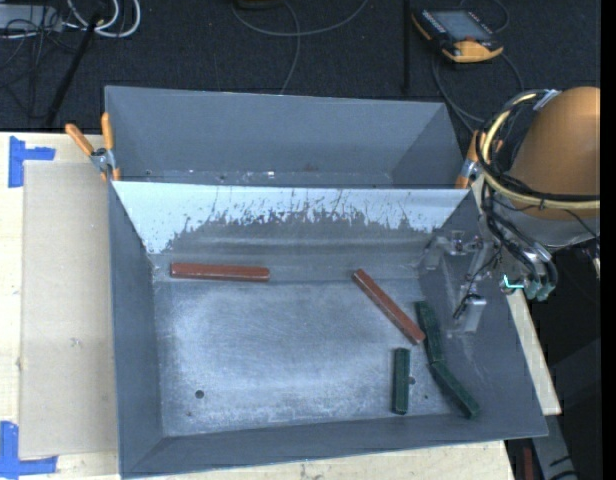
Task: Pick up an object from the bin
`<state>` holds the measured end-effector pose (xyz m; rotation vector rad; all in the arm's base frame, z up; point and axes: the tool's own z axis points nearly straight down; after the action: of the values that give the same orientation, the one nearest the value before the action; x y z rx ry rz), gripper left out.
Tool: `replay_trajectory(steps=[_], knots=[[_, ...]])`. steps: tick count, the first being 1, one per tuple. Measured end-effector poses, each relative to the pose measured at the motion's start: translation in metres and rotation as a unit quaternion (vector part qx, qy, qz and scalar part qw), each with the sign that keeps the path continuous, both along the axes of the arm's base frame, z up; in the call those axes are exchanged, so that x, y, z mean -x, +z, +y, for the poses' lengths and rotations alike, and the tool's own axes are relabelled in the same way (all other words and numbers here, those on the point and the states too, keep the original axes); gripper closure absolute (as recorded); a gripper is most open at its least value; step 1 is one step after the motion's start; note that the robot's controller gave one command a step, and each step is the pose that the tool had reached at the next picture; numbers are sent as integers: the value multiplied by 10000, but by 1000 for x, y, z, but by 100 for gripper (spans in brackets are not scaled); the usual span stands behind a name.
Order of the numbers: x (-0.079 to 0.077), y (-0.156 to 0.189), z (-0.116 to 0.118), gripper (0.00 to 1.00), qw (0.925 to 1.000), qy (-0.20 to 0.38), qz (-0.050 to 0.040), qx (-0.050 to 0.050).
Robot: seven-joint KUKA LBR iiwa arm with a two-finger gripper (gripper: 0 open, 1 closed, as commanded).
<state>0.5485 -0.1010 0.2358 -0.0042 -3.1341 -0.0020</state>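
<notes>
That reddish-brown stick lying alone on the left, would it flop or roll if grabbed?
The reddish-brown stick lies dead straight, so it is probably stiff. It looks flattish, so a push would likely slide it rather than roll it. Being thin, it is probably light.

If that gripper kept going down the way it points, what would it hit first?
Probably the grey metal bin's bare floor near its right wall. The gripper hangs just right of a dark green bent stick; depth is unclear, so it might clip that.
</notes>
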Motion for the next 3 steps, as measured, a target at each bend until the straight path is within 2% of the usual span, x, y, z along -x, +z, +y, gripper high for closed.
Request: replay_trajectory(steps=[1,2,3], knots=[[19,-60,-24,0,9939,-1103,-7,6],[-26,-167,-15,0,9812,1931,-49,-7],[-27,-164,-14,100,9811,1936,-59,-12]])
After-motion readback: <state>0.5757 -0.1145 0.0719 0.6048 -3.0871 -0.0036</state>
